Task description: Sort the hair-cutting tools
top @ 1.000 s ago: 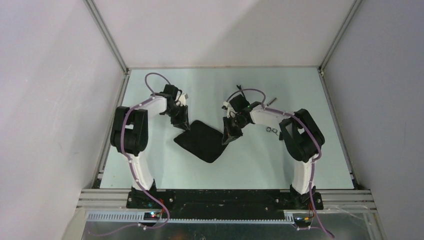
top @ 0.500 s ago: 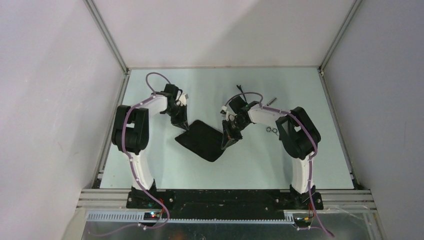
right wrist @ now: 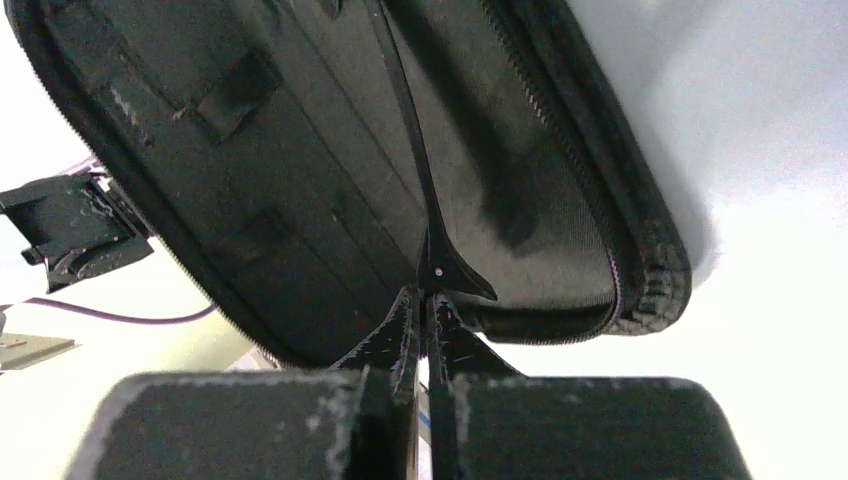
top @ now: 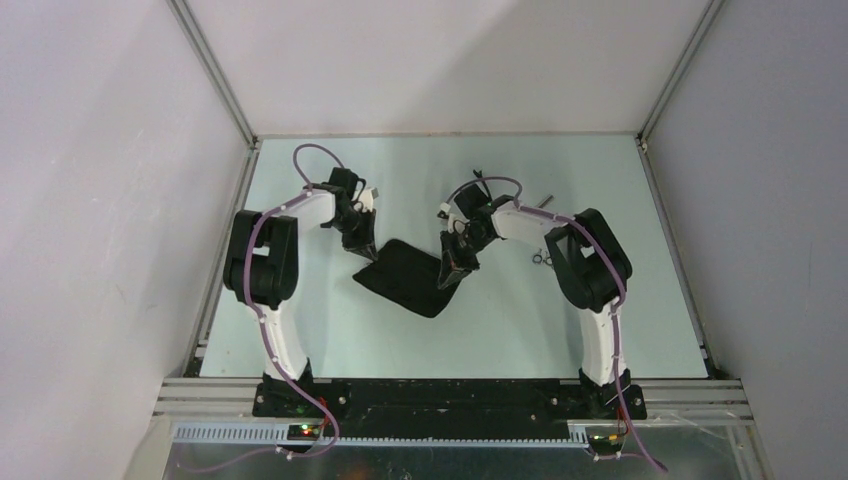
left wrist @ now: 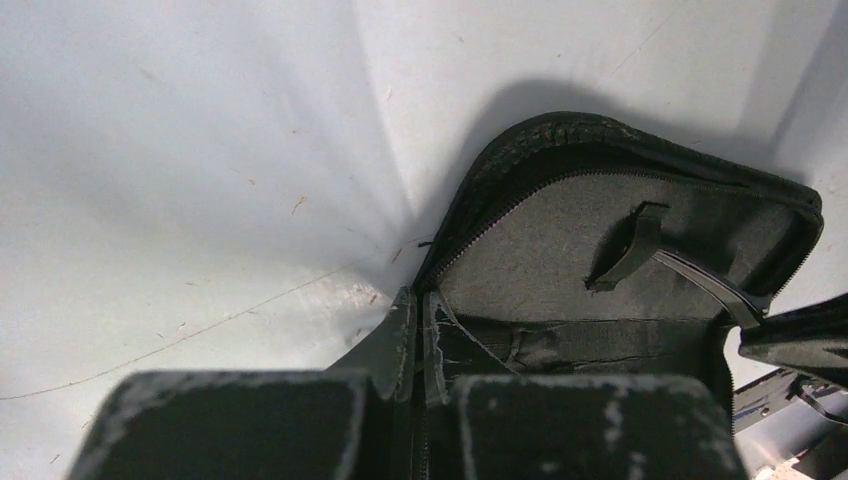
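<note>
A slim black tool is in the right end effector at this moment, so sorting is under way; both arms are busy with the storage case.

Nearest the arm bases is a bare stretch of pale tabletop (top: 520, 335). Beyond it, at the middle, sits a black zip case (top: 405, 282), unzipped and lifted into a shallow V.

The left end effector (top: 364, 248) is pinched tight on the case's left edge, with only a thin fold of fabric beside the zipper teeth (left wrist: 520, 195) between its fingers. The right end effector (top: 449, 277) is likewise shut, on the end of the slim black tool, above the case's inside. Judging from these two grips, the left arm is steadying the case, probably so the tool can be put inside.

The left wrist view looks into the grey lining. An elastic loop (left wrist: 625, 245) stands up from it and a strap (left wrist: 590, 335) runs across lower down. The strap holds nothing in the part that shows.

Farther back and to the right, just beside the right arm's elbow, small silver ring handles (top: 539, 259) rest on the tabletop, likely a pair of scissors, with the blades hidden by the arm. Farther still lies a slim short item (top: 546, 199), too small to identify. A comb or clips cannot be made out.

No brand, label or readable writing appears on anything.
</note>
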Robot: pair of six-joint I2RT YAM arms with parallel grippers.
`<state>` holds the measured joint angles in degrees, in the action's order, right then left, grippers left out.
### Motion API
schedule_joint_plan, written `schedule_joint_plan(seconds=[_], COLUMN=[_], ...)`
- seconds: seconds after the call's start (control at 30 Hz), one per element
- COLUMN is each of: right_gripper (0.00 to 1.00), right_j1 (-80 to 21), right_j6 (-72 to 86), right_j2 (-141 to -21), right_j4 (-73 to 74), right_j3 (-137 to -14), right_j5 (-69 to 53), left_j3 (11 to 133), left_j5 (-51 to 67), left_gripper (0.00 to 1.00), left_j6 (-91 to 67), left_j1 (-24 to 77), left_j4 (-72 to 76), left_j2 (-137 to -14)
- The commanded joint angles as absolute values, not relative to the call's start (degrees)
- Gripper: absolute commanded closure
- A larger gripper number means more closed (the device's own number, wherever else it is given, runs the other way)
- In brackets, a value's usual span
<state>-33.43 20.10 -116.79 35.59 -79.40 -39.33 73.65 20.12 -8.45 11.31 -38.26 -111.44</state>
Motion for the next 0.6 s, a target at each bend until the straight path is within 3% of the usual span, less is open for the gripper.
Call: schedule_joint_plan(seconds=[0.0,0.33,0.57], right_gripper=[1.00,1.00,1.00], right_j1=[-33.2,-36.8,-43.7], right_j6=[19.8,8.5,1.2], right_j2=[-119.7,-121.2,-117.7], right_j4=[36.0,40.4,38.2], right_j3=[-83.7,-90.4,-88.9], right_j5=[-38.5,-27.0,-5.3], left_j3=[74.9,75.0,74.7], left_j5=[20.6,19.6,19.4], left_gripper=[0.99,1.00,1.00], left_j6=[-6.4,-3.9,-3.2], left_j1=[12.7,14.0,14.0], left_j4=[-39.8,-40.4,-40.4], left_j2=[-111.2,-110.7,-110.5])
